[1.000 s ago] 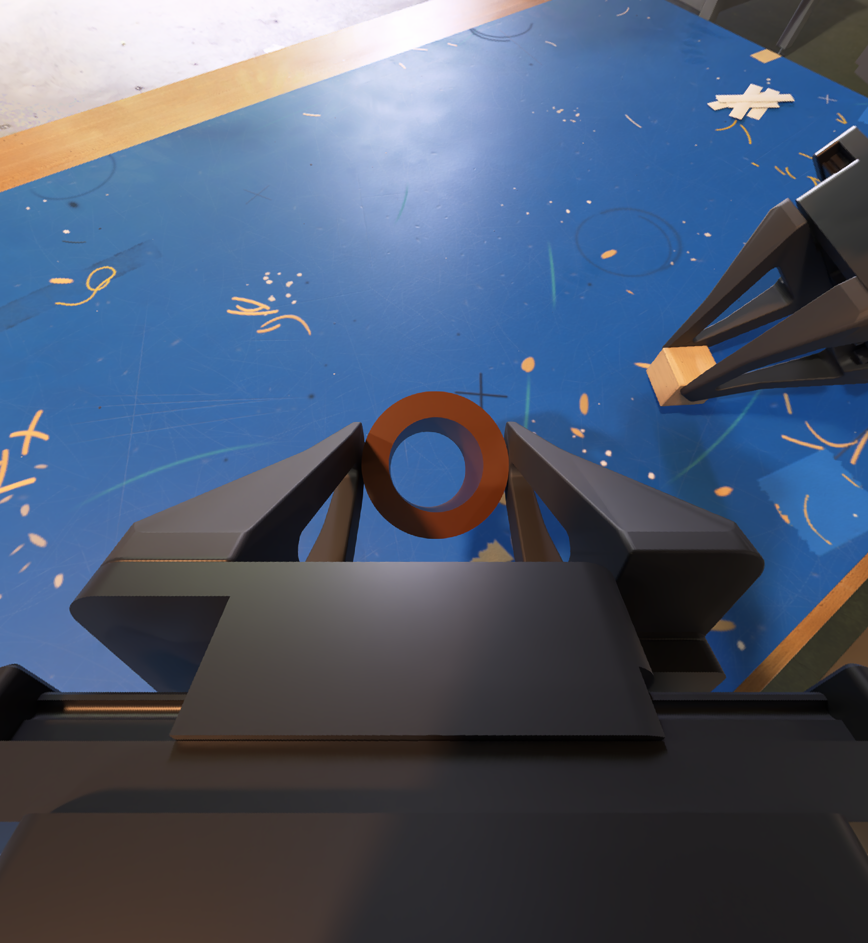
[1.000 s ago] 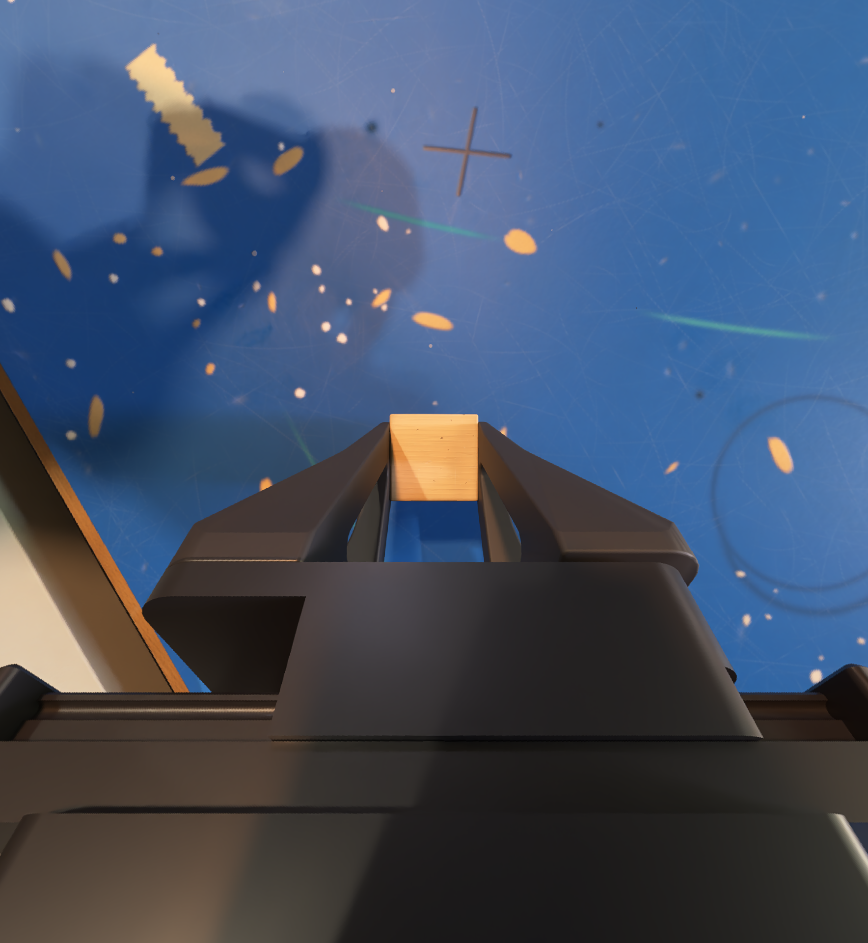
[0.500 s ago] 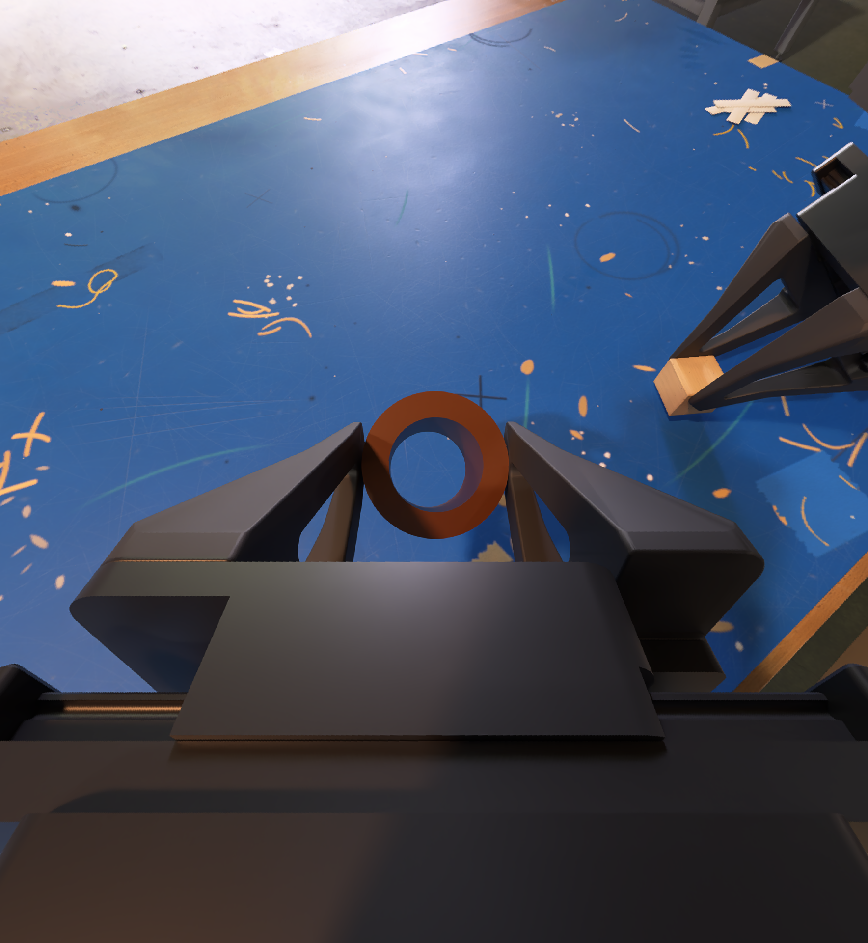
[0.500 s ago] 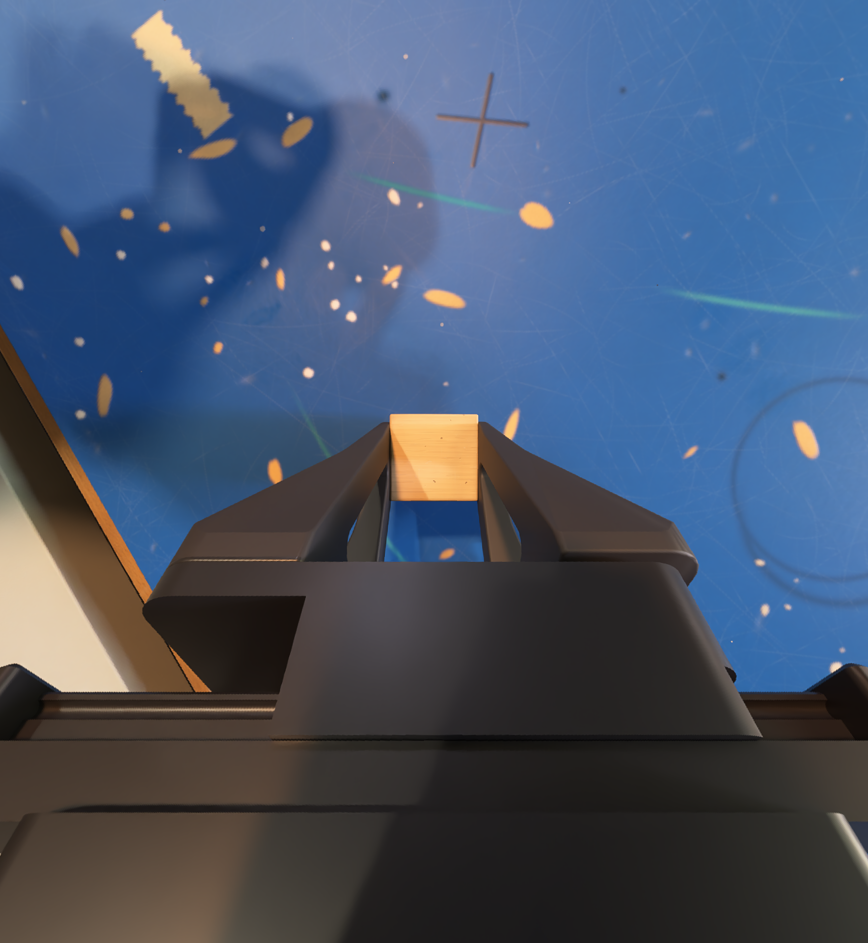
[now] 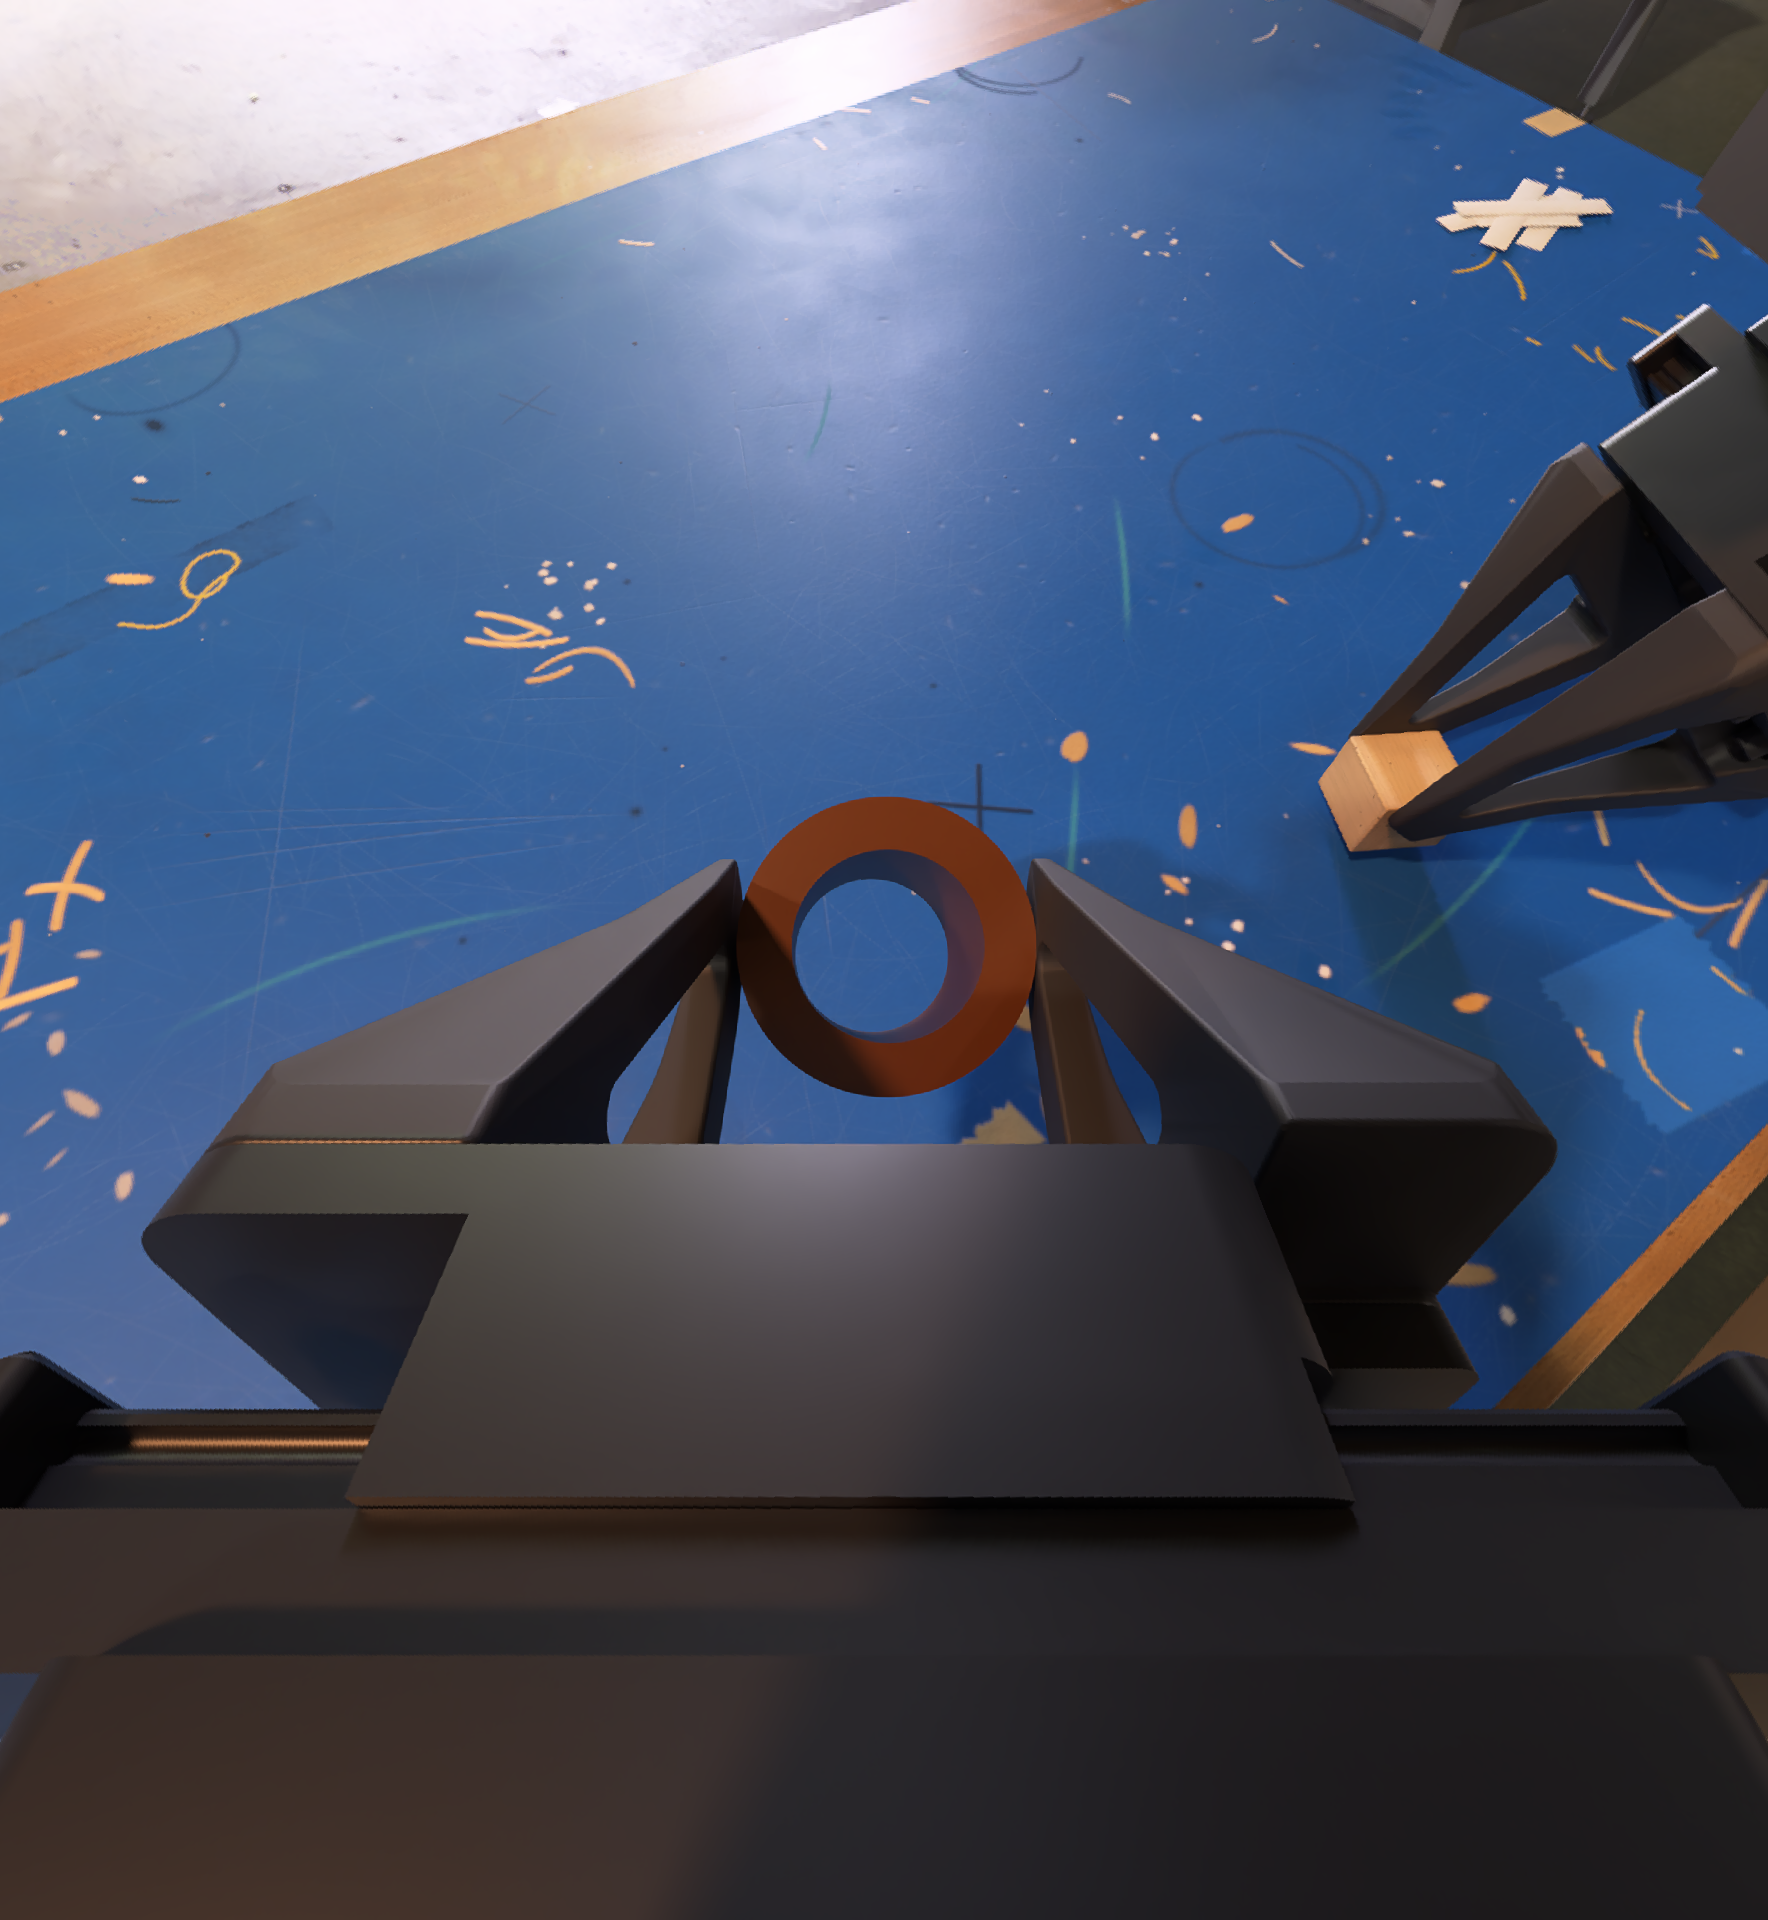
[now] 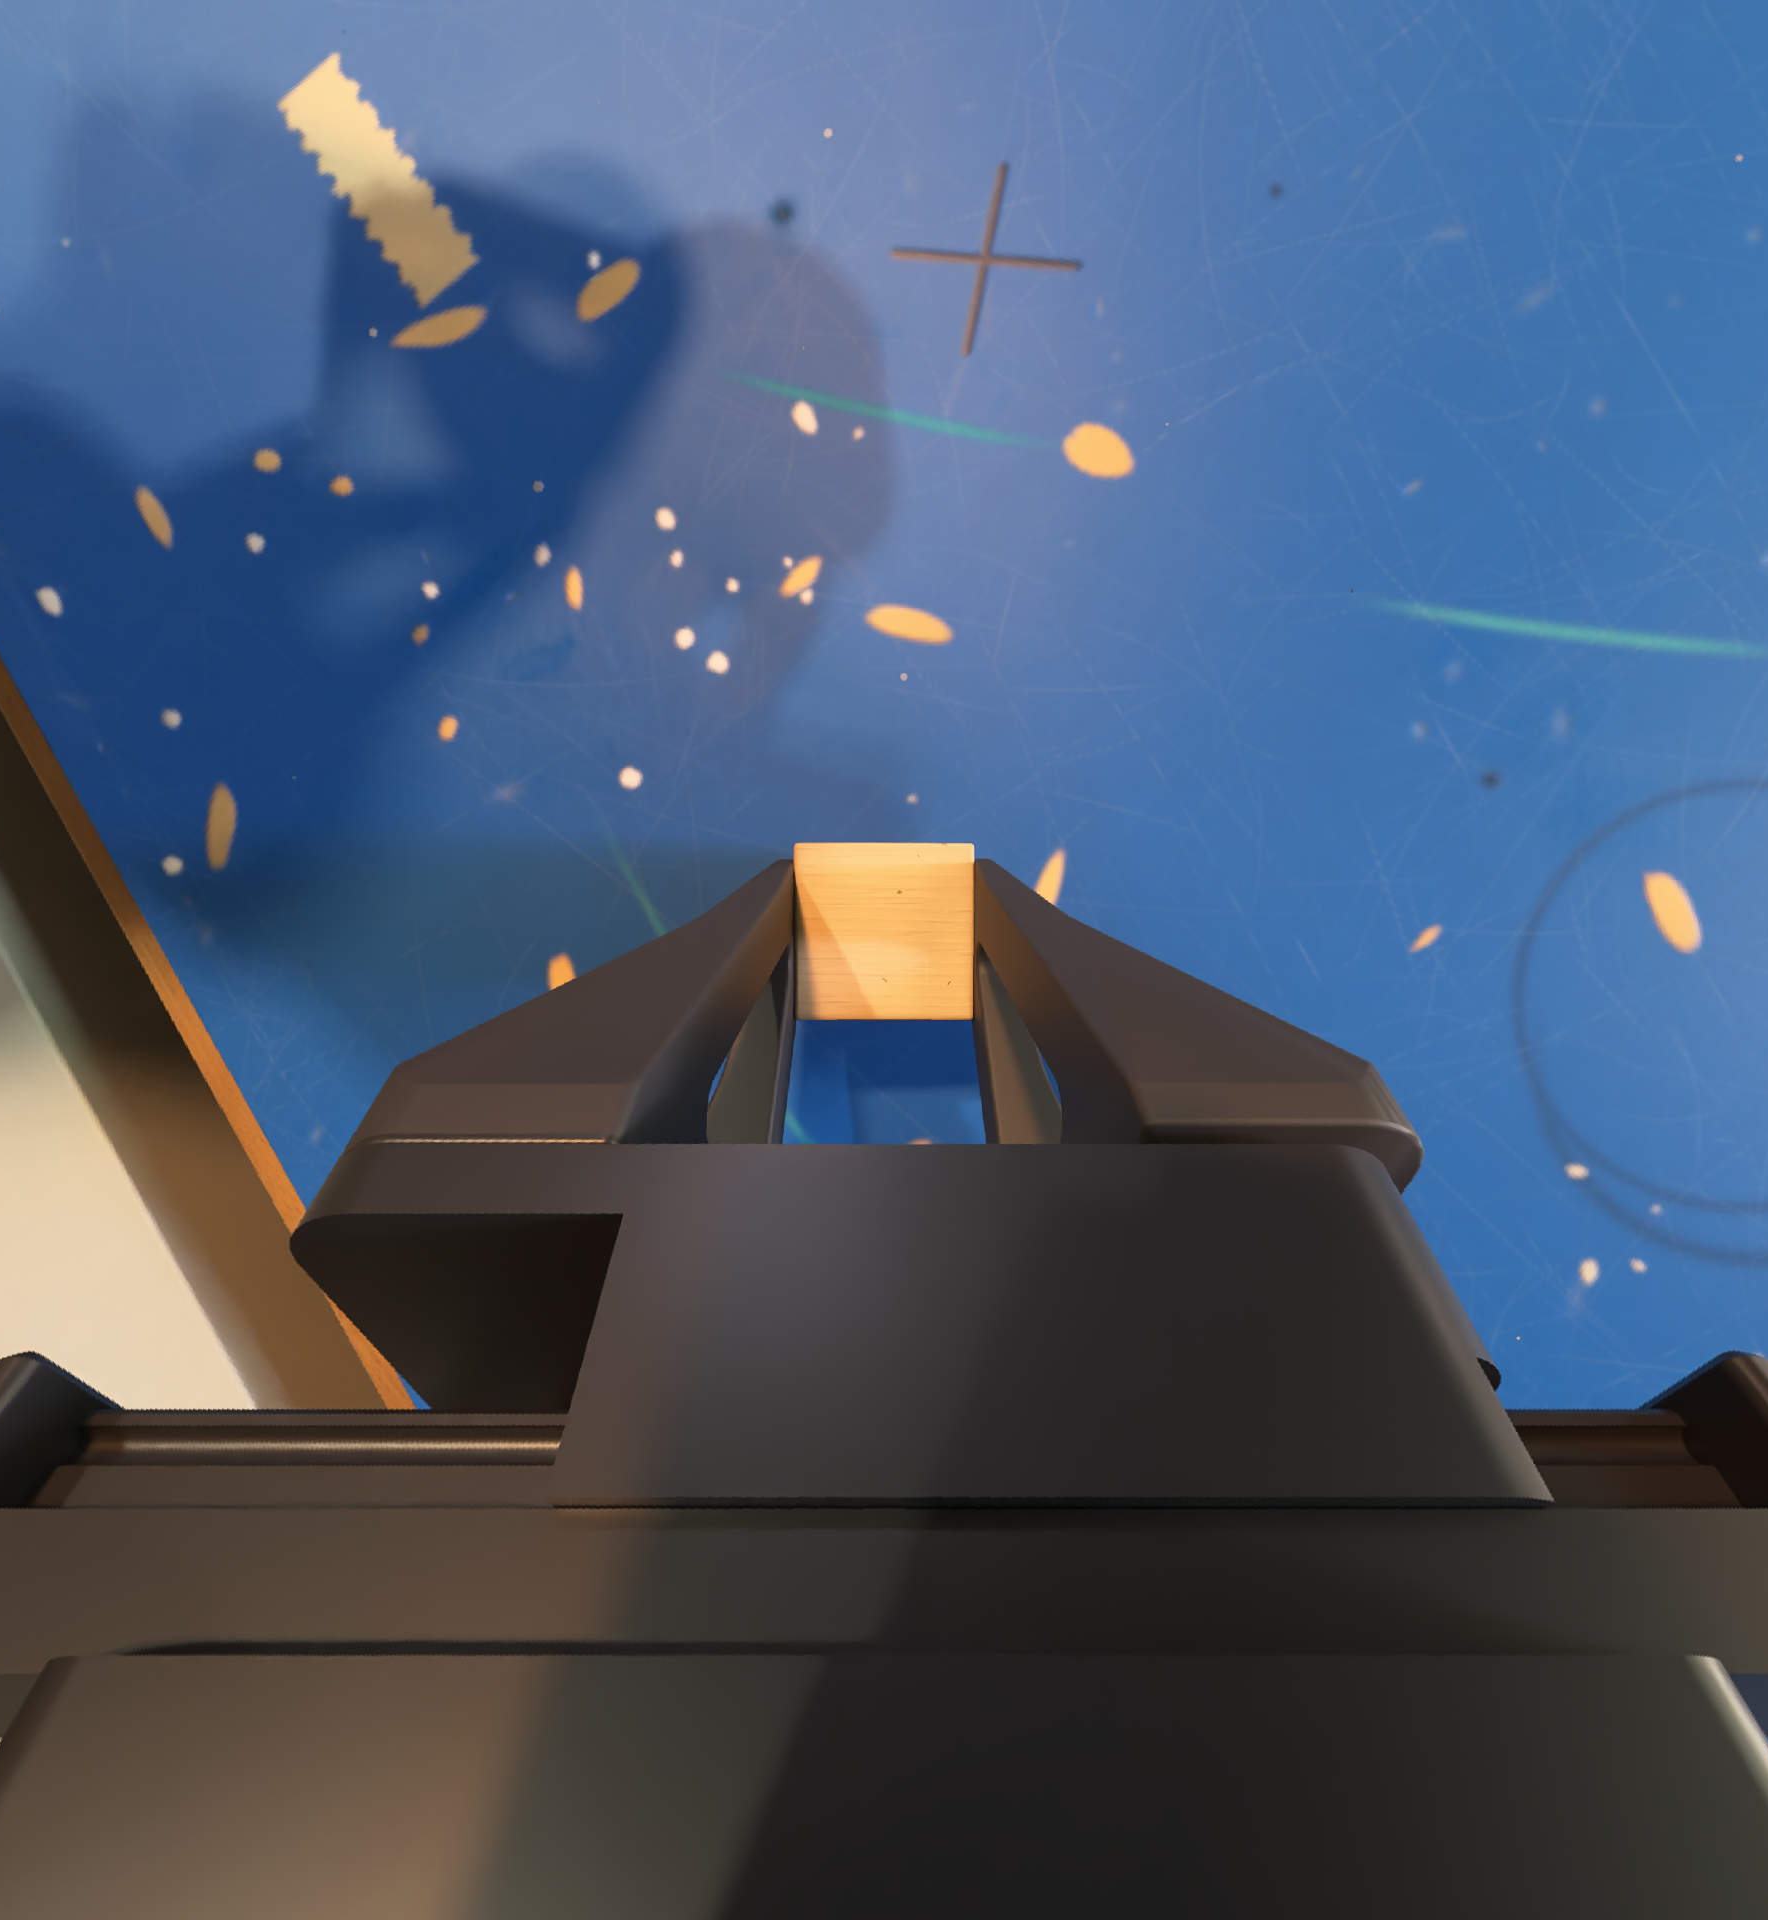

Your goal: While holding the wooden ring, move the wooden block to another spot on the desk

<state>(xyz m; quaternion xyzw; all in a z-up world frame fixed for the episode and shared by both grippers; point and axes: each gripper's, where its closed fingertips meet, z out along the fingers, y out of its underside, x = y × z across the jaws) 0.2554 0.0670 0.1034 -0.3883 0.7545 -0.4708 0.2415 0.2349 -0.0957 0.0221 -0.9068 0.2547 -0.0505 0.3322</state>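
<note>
Nearest in the left wrist view, the left hand (image 5: 885, 951) is clenched on the wooden ring (image 5: 885, 1070), a reddish-brown ring held upright between the two dark fingers, its hole facing the camera so that the blue bench (image 5: 755, 416) shows through it. The ring hangs above the bench, clear of the surface. A small jagged tan scrap (image 5: 1005, 1124) lies on the bench just below the ring, partly hidden by the hand's body.

Farther off, to the right in the same view, the right hand (image 5: 1379, 795) reaches in from the edge, its fingers closed on the wooden block (image 5: 1379, 774), a pale cube pinched at the fingertips. The block sits low over the bench near its right wooden border; whether it touches the surface cannot be told.

In the right wrist view, the right hand (image 6: 883, 930) grasps the block (image 6: 883, 930) squarely between its fingertips, with the scratched, orange-flecked bench (image 6: 1379, 416) behind it. Beyond the block, a dark shadow (image 6: 392, 499) falls across the bench, a jagged tan strip (image 6: 376, 182) lies on the bench within it, and a thin drawn cross (image 6: 984, 260) lies farther right.

At the far side of the bench a white taped cross (image 5: 1524, 213) sits near the corner.
</note>
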